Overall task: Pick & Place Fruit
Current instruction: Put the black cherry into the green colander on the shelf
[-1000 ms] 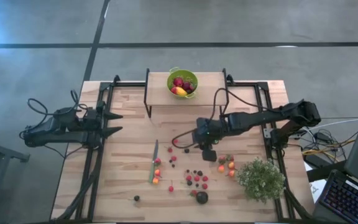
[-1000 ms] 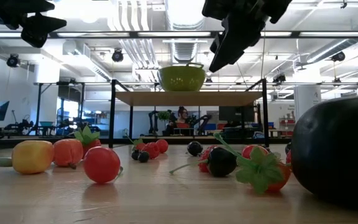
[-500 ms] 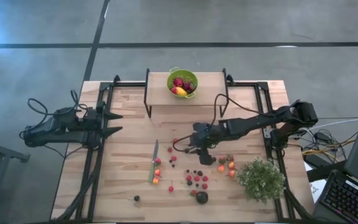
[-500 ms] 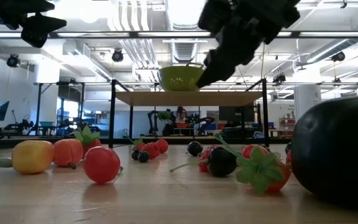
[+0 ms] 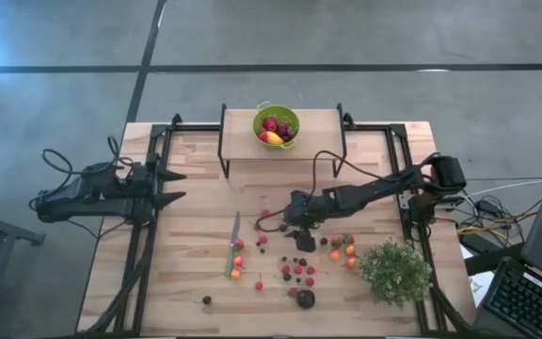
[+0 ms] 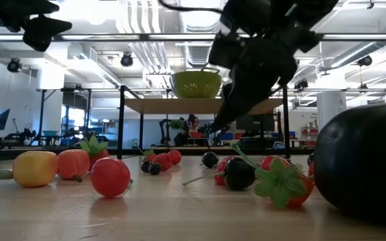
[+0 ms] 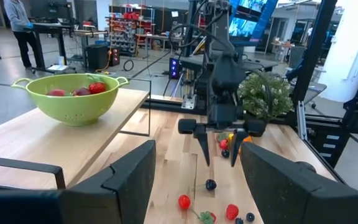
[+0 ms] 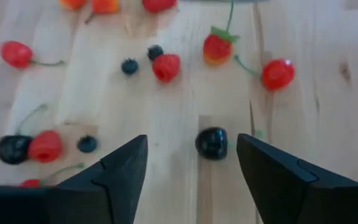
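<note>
Many small fruit pieces (image 5: 296,268) lie on the wooden table, mostly red, some dark, a few orange; one bigger dark round piece (image 5: 305,298) lies near the front. My right gripper (image 5: 293,229) is open, points down and hovers just above a small dark berry (image 8: 211,142), which lies on the table below the gap between its fingers. This gripper also shows in the left wrist view (image 7: 219,155), above the berry (image 7: 211,184). My left gripper (image 5: 175,186) is open and empty at the table's left edge. A green colander (image 5: 276,123) holding fruit stands on the raised shelf.
A slim green-handled knife (image 5: 232,243) lies left of the fruit. A bushy pale-green plant (image 5: 393,271) stands at the front right. The raised shelf (image 5: 318,127) on black legs spans the far middle. Bare wood lies between the left gripper and the knife.
My right gripper has gone toward the table's left and down, close over the small dark berry, and has opened wider. The fruit has not moved.
</note>
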You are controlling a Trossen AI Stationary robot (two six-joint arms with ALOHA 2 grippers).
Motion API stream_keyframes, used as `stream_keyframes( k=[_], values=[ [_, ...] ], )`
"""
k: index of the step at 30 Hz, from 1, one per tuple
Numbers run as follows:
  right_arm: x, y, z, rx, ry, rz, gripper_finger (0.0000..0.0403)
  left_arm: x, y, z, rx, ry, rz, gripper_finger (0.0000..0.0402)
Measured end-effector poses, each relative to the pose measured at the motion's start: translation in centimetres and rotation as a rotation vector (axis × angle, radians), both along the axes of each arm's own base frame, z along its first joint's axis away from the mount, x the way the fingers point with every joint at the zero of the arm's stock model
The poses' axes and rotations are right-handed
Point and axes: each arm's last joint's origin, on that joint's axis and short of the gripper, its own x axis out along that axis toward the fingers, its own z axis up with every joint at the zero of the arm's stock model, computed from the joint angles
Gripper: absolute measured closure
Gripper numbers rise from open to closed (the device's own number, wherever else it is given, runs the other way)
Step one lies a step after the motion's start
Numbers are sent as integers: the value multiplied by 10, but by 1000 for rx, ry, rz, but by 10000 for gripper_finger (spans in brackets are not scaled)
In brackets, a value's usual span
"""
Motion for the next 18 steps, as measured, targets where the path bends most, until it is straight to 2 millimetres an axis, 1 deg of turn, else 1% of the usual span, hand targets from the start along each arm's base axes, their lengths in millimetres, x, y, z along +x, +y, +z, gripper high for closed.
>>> stream_keyframes(
  k=[3,8,13,18],
  values=[
    [4,0,-7,1,23,-5,151,0,0,0,0,3,-1,161],
    [13,1,-12,-21,26,-10,147,0,0,0,0,3,-1,161],
    [18,0,-21,-51,49,-19,161,0,0,-1,0,9,-1,161],
    [20,0,-26,-52,56,-21,177,0,0,-1,0,11,-1,161]
  ],
)
